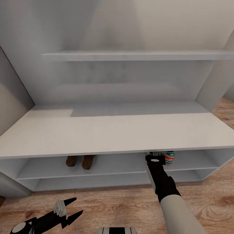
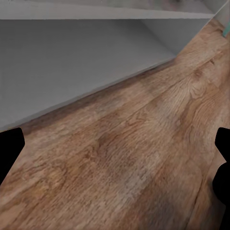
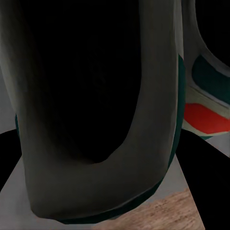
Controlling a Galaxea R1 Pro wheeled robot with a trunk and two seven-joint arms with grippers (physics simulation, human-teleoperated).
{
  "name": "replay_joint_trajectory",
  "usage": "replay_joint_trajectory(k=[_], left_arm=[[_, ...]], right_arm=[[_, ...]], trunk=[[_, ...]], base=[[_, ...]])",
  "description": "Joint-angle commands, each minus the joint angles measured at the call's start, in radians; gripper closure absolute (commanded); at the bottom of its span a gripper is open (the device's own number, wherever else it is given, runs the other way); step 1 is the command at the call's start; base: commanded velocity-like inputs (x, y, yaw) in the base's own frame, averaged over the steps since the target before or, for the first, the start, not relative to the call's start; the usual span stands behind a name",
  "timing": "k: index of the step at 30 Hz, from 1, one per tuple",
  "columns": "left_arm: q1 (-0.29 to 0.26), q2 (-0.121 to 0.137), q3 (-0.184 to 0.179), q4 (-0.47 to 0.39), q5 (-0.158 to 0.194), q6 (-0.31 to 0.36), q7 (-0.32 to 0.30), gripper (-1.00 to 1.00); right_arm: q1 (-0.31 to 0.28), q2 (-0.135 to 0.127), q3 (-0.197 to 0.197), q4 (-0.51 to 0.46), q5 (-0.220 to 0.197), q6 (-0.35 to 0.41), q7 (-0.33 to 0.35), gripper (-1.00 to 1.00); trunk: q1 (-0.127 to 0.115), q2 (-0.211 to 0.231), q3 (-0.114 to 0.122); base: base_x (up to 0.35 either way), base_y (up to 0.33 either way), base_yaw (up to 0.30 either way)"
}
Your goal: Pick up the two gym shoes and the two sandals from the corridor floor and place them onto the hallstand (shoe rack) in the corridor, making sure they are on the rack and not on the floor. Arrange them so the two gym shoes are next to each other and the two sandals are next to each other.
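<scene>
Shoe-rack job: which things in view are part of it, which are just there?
Job:
- gym shoes, upper open shelf, right
- sandals, same shelf, left, side by side
- hallstand
- corridor floor
- right claw, reaching in at the gym shoes
- left claw, open over floor

Just there:
- wall shelf

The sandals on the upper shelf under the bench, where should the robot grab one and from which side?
Probably by the heel end, coming in from the open front of the shoe rack. The sandals stand side by side with their heels toward the robot, and the bench top close above rules out a grasp from overhead. The free left end effector is nearer.
</scene>
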Motion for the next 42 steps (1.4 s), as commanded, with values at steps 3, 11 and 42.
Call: replay_joint_trajectory(k=[3,11,42], left_arm=[[-0.001,0.0,0.003,0.0,-0.005,-0.009,-0.003,-1.0],[-0.001,0.0,0.003,0.0,-0.004,-0.009,-0.003,-1.0],[-0.001,0.001,0.003,0.0,-0.002,-0.009,-0.004,-1.0]], right_arm=[[0.0,0.001,-0.002,-0.002,0.009,0.007,0.002,1.0],[0.0,0.001,-0.002,-0.002,0.009,0.007,0.002,1.0],[0.0,0.001,-0.002,-0.001,0.009,0.007,0.002,-1.0]], trunk=[[0.0,0.0,-0.001],[0.0,0.0,-0.001],[0.0,0.0,-0.001]], base=[[0.06,-0.035,0.0],[0.058,-0.035,0.0],[-0.042,0.0,0.0]])
